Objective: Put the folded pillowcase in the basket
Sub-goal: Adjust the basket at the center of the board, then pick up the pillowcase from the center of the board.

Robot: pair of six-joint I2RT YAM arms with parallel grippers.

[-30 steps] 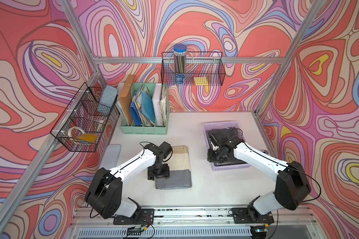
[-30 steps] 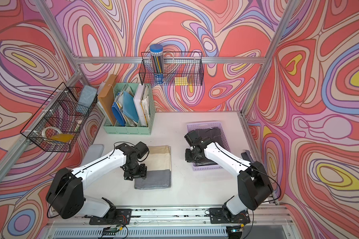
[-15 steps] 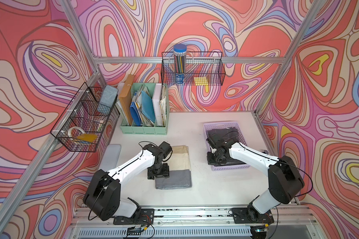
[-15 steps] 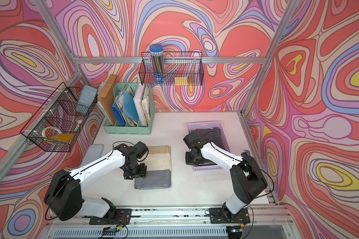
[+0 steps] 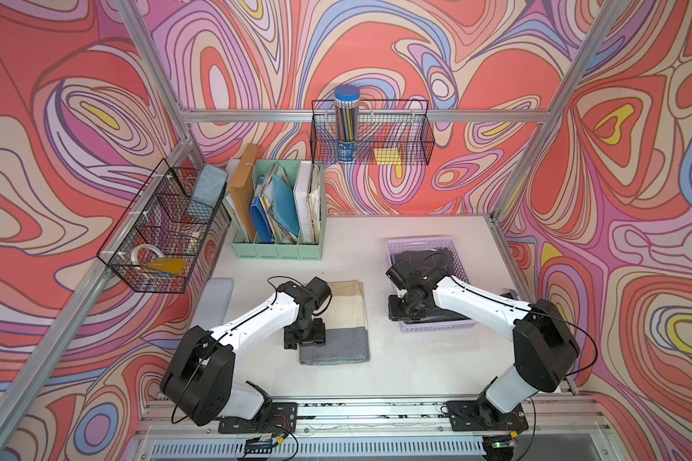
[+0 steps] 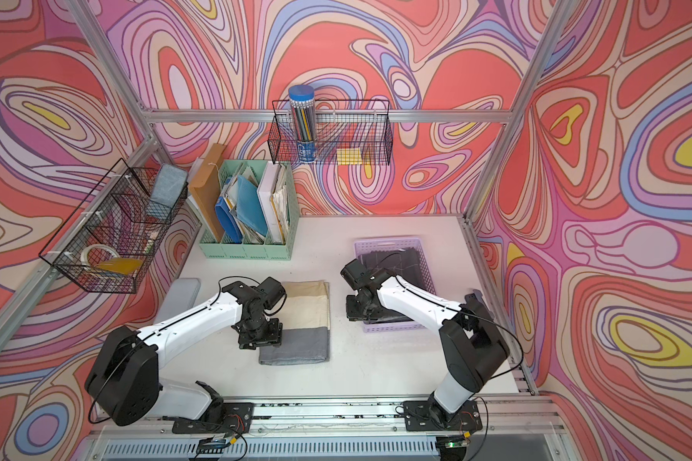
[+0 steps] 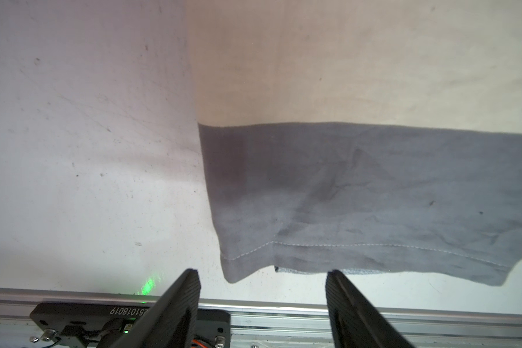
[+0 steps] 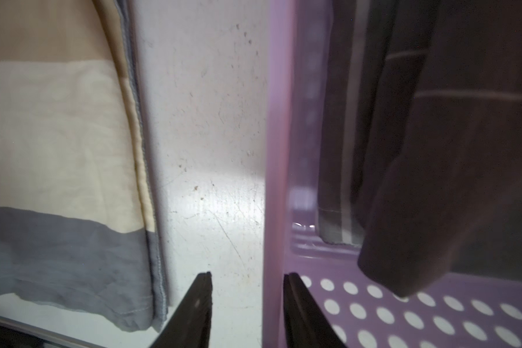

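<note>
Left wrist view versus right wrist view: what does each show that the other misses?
Only the left wrist: the left gripper, jaws open at the grey end of the pillowcase, plus the front rail. Only the right wrist: the right gripper, jaws apart with the lavender wall of the basket showing between them, and dark cloth inside it. Both: the folded cream-and-grey pillowcase on the white table.

The left gripper point(image 5: 305, 342) is positioned at the left edge of the folded pillowcase point(image 5: 342, 319) on the table point(image 5: 396, 379); the right gripper point(image 5: 405, 312) is positioned at the left wall of the basket point(image 5: 420, 242), which contains dark cloth point(image 5: 440, 259).
</note>
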